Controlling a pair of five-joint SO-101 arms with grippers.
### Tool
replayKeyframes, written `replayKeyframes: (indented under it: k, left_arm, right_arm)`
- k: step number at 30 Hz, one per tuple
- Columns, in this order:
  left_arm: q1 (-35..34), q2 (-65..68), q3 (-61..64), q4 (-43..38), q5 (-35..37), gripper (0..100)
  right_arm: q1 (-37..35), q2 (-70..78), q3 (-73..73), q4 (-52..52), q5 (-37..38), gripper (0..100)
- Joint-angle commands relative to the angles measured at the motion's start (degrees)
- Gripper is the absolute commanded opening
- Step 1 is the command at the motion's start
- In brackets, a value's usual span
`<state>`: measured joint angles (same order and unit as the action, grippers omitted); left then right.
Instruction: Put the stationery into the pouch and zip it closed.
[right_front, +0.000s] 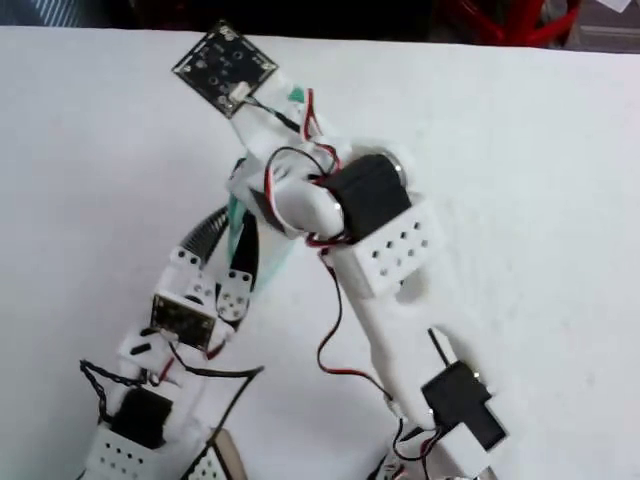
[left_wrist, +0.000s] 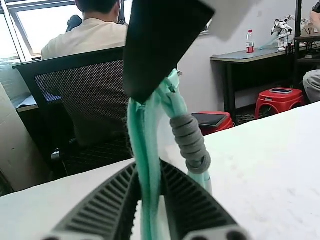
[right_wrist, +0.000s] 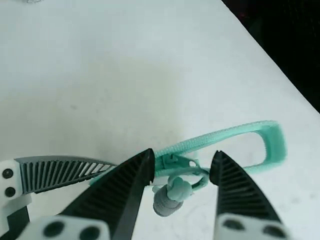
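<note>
Between parted tips of right claw (right_wrist: 182, 157): zipper pull (right_wrist: 176, 162), grey toggle (right_wrist: 164, 204) hanging from it. Teal pouch (right_wrist: 225, 136), zip line running across the gap, tip to tip. Farther along it: left claw (left_wrist: 148, 175), clamped on pouch edge.

Right pincer (right_wrist: 183, 155), jaws apart, straddles the zipper pull (right_wrist: 170, 200) on the teal pouch (right_wrist: 235, 133).
</note>
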<state>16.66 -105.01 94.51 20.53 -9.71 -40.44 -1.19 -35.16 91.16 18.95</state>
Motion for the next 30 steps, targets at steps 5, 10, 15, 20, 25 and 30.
replayKeyframes:
  k: [5, 10, 15, 20, 25, 30]
  left_arm:
    - [-0.8, 0.4, 0.6, 0.4, 0.3, 2]
    - [-0.8, 0.4, 0.6, 0.4, 0.3, 2]
    - [-0.8, 0.4, 0.6, 0.6, 0.3, 2]
    - [-0.8, 0.4, 0.6, 0.6, 0.3, 2]
    - [-0.8, 0.4, 0.6, 0.7, 0.3, 2]
    - [-0.8, 0.4, 0.6, 0.8, 0.2, 2]
  right_arm:
    - [0.6, 0.1, -1.9, -0.7, 0.4, 1.3]
    - [0.7, 0.1, -1.9, -0.7, 0.4, 1.8]
    - [4.8, 0.3, -2.0, -1.7, 0.2, 1.9]
    - [9.6, 0.7, -1.5, -3.9, 0.1, 1.9]
    - [12.1, 0.7, -1.5, -6.3, 0.0, 1.9]
    - [13.3, 0.7, -1.5, -8.1, 0.0, 1.9]
